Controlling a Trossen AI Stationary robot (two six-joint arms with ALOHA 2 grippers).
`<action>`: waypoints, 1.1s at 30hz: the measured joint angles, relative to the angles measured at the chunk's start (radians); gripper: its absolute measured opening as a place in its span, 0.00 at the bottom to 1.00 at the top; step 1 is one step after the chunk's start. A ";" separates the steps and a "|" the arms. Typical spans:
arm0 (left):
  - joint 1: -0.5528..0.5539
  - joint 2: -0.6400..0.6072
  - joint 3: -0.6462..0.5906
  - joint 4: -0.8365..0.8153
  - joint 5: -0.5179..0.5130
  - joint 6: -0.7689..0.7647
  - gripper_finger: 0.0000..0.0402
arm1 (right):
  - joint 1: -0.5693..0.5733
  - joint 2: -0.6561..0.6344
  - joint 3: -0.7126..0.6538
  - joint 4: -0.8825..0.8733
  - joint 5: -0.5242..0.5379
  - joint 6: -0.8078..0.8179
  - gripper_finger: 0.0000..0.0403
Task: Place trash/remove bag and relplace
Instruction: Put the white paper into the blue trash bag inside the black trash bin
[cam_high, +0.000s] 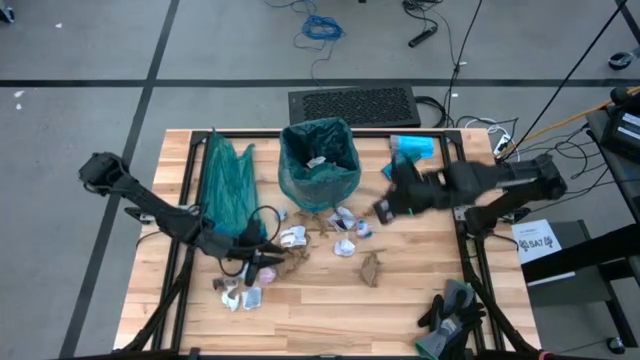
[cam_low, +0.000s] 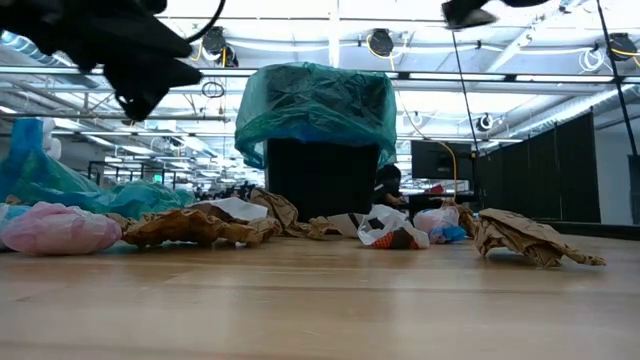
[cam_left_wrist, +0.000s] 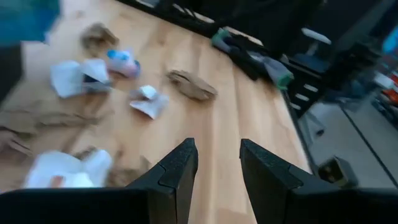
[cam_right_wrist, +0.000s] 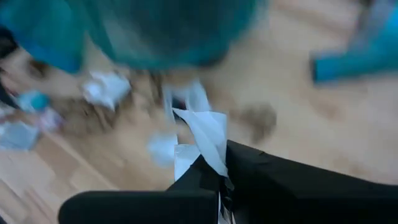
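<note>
Closest to the low camera, bare wooden table (cam_low: 320, 310) runs up to a line of litter: a pink-and-white wad (cam_low: 60, 228) at one side, a flat crumple of brown paper (cam_low: 195, 226) next to it, a white wrapper (cam_low: 392, 228) near the middle and another brown scrap (cam_low: 530, 240) on the other side. Behind them stands the bin (cam_low: 318, 140), dark, with a teal bag (cam_high: 318, 160) pulled over its rim.

My right pincer (cam_high: 384, 209) is lifted above the table beside the bin, near the light-blue pack (cam_high: 412, 148). Its fingers are closed on a scrap of white wrapper (cam_right_wrist: 205, 134), which sticks up from between the tips. Below it, the wrist camera shows blurred bits of trash on the wood and the teal bag above them.

My left pincer (cam_high: 262, 262) hangs well above the front left part of the table, over more scraps (cam_high: 240, 296). Its two fingers (cam_left_wrist: 180, 171) stand apart with nothing between them.

From above, the trash lies scattered in front of the bin, some already inside it. A spare teal bag (cam_high: 225, 185) lies flat left of the bin, and dark gloves (cam_high: 455, 312) sit at the front right corner.
</note>
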 joint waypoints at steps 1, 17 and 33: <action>0.015 0.000 0.000 0.009 0.011 0.015 0.32 | -0.045 0.003 0.012 0.041 -0.004 -0.079 0.00; 0.129 0.000 0.000 0.065 0.050 0.034 0.32 | -0.490 0.168 0.028 0.721 -0.332 -0.792 0.01; 0.130 0.000 0.000 0.063 0.023 0.143 0.32 | -0.520 0.259 0.027 0.780 -0.428 -0.822 0.41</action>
